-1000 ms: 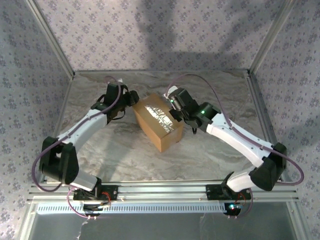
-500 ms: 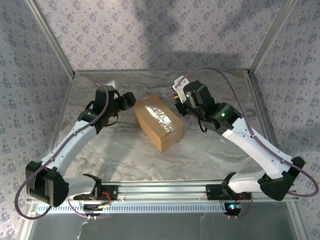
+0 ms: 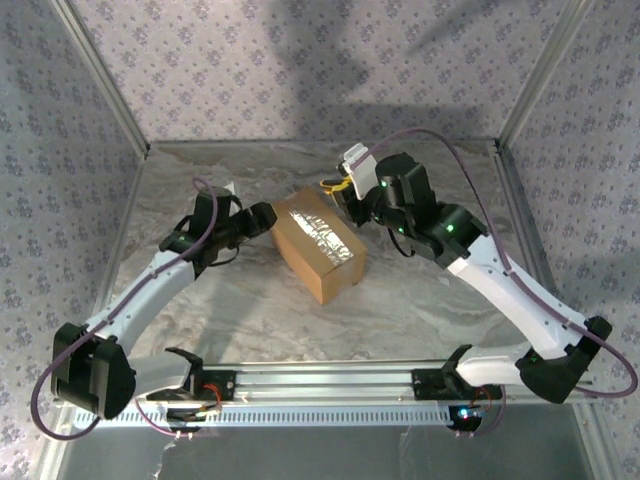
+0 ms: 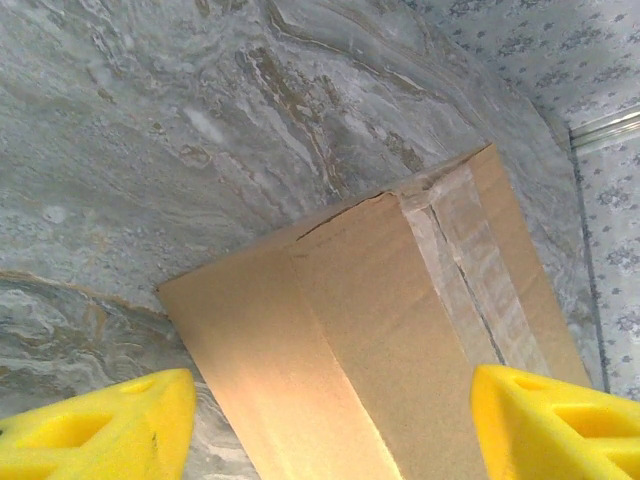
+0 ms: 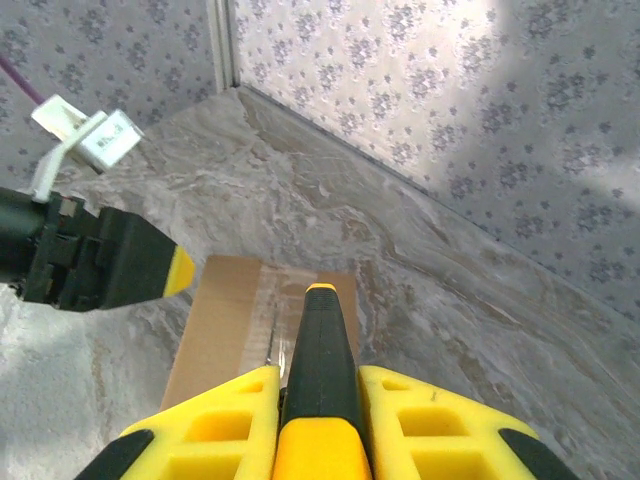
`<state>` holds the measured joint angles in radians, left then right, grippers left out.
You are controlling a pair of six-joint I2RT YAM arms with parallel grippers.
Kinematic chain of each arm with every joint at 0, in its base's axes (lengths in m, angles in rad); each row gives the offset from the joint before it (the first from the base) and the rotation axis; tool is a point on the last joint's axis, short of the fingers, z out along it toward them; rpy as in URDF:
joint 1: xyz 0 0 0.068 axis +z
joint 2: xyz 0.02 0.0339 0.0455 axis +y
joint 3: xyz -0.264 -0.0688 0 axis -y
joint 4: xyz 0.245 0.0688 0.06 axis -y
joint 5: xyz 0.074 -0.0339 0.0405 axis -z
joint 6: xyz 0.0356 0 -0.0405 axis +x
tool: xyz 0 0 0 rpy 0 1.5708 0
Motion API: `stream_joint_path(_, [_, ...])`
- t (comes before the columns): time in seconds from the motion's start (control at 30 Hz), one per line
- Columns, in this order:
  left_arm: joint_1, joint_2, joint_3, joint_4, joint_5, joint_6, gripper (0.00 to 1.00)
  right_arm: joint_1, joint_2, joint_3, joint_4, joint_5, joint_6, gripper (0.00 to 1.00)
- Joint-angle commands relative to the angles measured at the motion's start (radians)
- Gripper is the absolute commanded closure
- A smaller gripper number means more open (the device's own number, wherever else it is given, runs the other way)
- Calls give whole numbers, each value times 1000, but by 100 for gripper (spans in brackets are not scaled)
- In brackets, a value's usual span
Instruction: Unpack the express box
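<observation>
Top external view: the express box (image 3: pixel 318 245) lies at the middle of the frame on the marbled table (image 3: pixel 430 300), turned at an angle, its flaps down and the shiny tape (image 3: pixel 328 237) running unbroken along the top seam. By that, nothing has been unpacked yet. The seam has to be cut, the flaps folded back and whatever is inside lifted out.

Just left of the box, the left gripper (image 3: pixel 264 215) faces its upper-left end. In the left wrist view its yellow fingers (image 4: pixel 100 425) sit in the two bottom corners, spread wide and clear of the cardboard, so it is released and holding nothing.

At the upper right of the box, the right gripper (image 3: pixel 345 195) is clenched around a black-and-yellow cutter (image 5: pixel 320 340). In the right wrist view the tool points at the taped seam, short of it as far as I can tell. Slitting the tape looks like the step in hand.
</observation>
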<state>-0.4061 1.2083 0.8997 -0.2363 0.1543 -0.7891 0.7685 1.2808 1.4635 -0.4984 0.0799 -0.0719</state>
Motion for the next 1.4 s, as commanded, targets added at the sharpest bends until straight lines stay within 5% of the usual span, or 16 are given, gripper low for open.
stream_joint_path(0.0, [1, 20, 7, 48, 41, -35, 27, -11, 35, 26, 77, -80, -22, 100])
stream_joint_path(1.37, [35, 103, 7, 73, -11, -68, 27, -15, 384, 227, 47, -112, -106, 100])
